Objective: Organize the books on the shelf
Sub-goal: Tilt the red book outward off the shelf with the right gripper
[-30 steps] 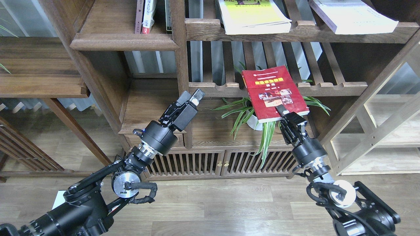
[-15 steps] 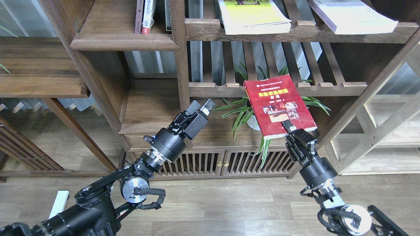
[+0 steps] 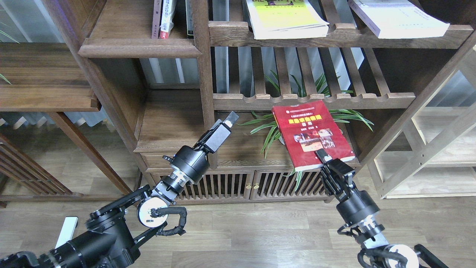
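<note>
Red book with yellow title held in the air by the right gripper, jaws clamped on the book's near edge, one finger lying across the cover. Book tilted, cover facing up, its far edge just below the scalloped front rail of the lower slatted rack and in front of a potted green plant that stands on the cabinet top. Right arm rises from the lower right edge of the view. Left gripper held up near the vertical post, well apart from the red book, touching nothing; seen nearly end-on, so cannot tell whether its jaws are apart or together. Yellow-green book lies flat on the upper slatted rack, white page edges toward the viewer, partly overhanging the front rail. Pale book lies flat on the same rack further right, angled, one corner jutting past the rail. Shelf, a solid dark-brown board with rounded moulded lip, sits at upper left of the post; a few thin books stand upright on it against the post side, remaining board bare. Low doors with vertical slats and small brass knobs below the cabinet top. Wood-plank floor beneath.
</note>
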Controlling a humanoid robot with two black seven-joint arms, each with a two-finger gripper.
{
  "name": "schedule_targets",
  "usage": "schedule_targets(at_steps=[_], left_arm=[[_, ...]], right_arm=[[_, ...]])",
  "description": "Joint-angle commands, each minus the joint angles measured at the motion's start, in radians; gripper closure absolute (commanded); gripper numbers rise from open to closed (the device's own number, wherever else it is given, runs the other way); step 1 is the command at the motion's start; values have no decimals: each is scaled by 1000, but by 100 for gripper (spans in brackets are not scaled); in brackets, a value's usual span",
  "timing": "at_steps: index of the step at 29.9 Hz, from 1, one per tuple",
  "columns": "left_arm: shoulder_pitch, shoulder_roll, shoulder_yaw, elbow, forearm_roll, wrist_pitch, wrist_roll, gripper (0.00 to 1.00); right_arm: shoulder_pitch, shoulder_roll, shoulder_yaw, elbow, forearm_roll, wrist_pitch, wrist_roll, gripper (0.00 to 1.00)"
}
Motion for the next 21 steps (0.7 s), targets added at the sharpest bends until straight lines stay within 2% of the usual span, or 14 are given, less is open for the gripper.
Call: schedule_targets(at_steps=[1,3,6,8,12,16,17,21], left_arm=[[1,0,1,11,-2,3,12,0],[1,0,4,11,-5,1,27,0],[4,0,6,9,-58,-2,96,1],[4,0,4,8,-115,-2,120,1],[1,0,3,-2,-154,-9,124,0],[-1,0,3,-5,-157,-57,128,0],[-1,0,4,-9,-158,-67,140,1],[1,0,1,-11,-177,-67,260,1]], right_arm=[[30,14,-6,0,0,0,0,100],[43,17,-32,0,-3,0,0,100],[59,19,-72,0,-11,0,0,100],[68,20,-104,0,-17,0,0,100],[96,40,-127,0,-21,0,0,100],[109,63,-133,0,-32,0,0,100],[116,71,-133,0,-37,0,0,100],[125,86,-156,0,-41,0,0,100]])
